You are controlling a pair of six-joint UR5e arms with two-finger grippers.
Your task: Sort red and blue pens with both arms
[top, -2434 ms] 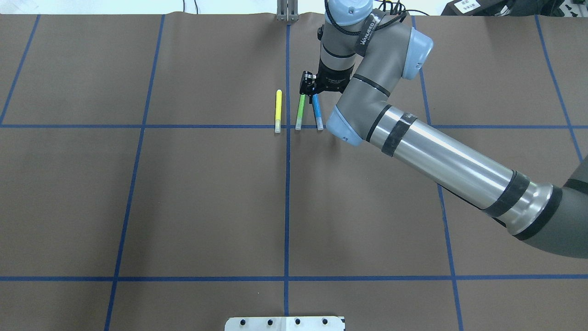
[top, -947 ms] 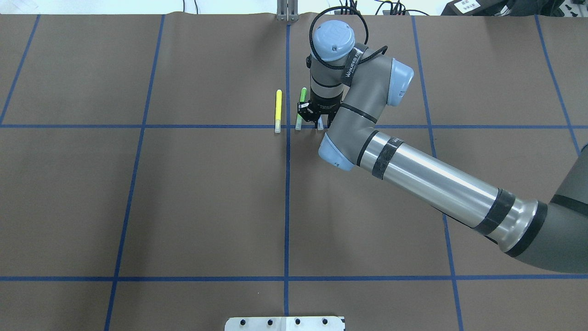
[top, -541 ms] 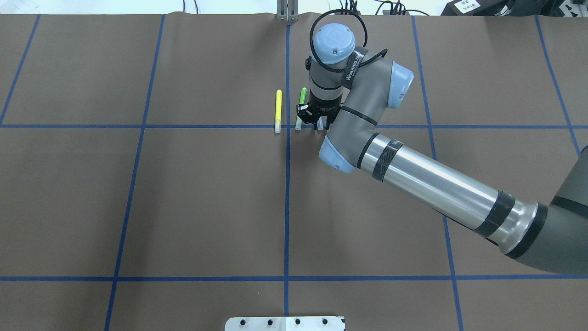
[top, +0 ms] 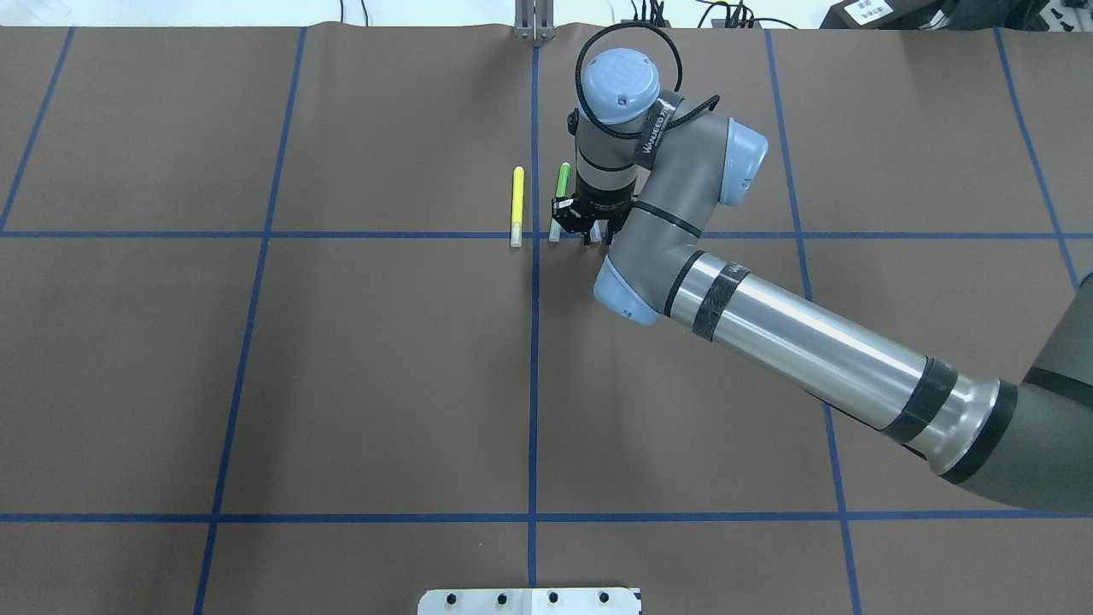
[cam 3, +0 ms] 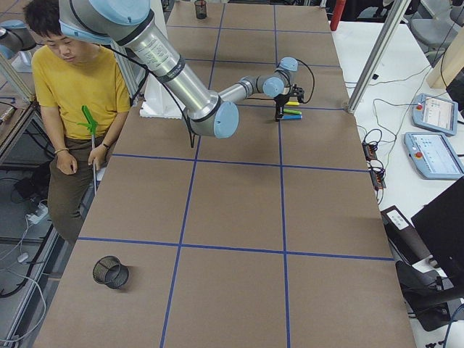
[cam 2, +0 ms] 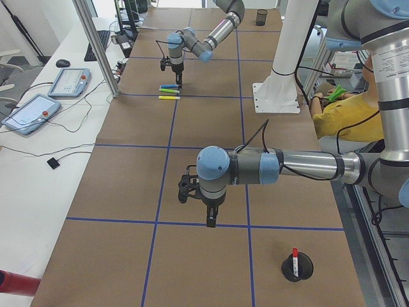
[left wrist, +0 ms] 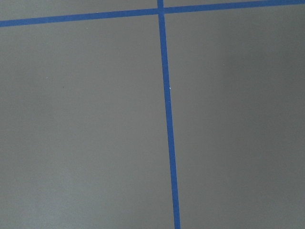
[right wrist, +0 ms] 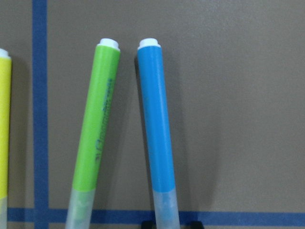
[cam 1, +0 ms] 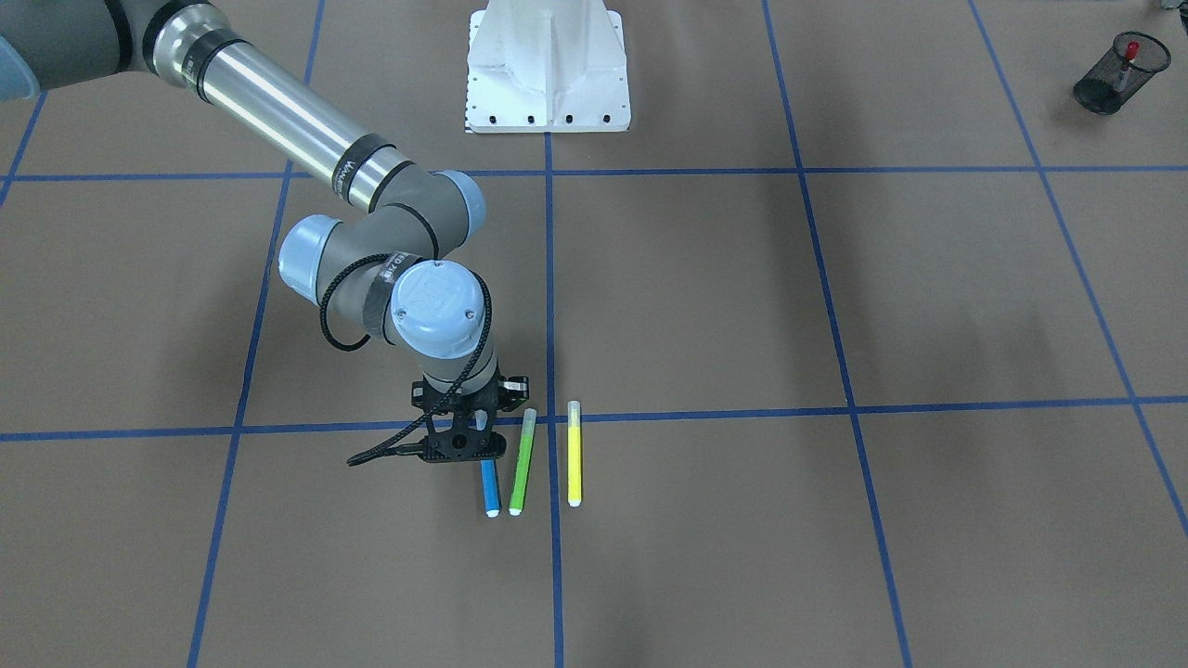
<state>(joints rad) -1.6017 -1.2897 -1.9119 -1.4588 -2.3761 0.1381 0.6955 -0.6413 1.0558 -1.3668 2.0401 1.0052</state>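
1. Your table (cam 1: pixel 835 557) is covered in brown and gridded with blue tape lines.
2. The right arm (top: pixel 811 350) reaches across to the far middle of the table, its wrist pointing straight down.
3. The left arm (cam 2: pixel 300 165) hangs above a tape line out on the robot's left side, well apart from the markers.
4. The right gripper (right wrist: pixel 171 224) sits low over the blue marker's cap. Its fingers (right wrist: pixel 148 224) are spread just enough to stand on either side of the translucent cap, not clamped on it.
5. For the left gripper, you cannot tell how its fingers stand. Only the side view shows it, and its own wrist view shows just bare table and tape.
6. A black mesh cup (cam 1: pixel 1109 83) stands at the table's left end.
7. The red-capped pen (cam 2: pixel 294 254) stands upright in that cup, cap up.
8. The blue marker (cam 1: pixel 489 487) lies flat. Its long axis runs away from the robot, with the cap end on the tape line nearest the robot and the white tail pointing away.
9. The green marker (cam 1: pixel 522 461) lies just beside the blue one, tilted so their tails nearly meet.
10. The yellow marker (cam 1: pixel 574 454) lies near the green one, on the side away from the blue.
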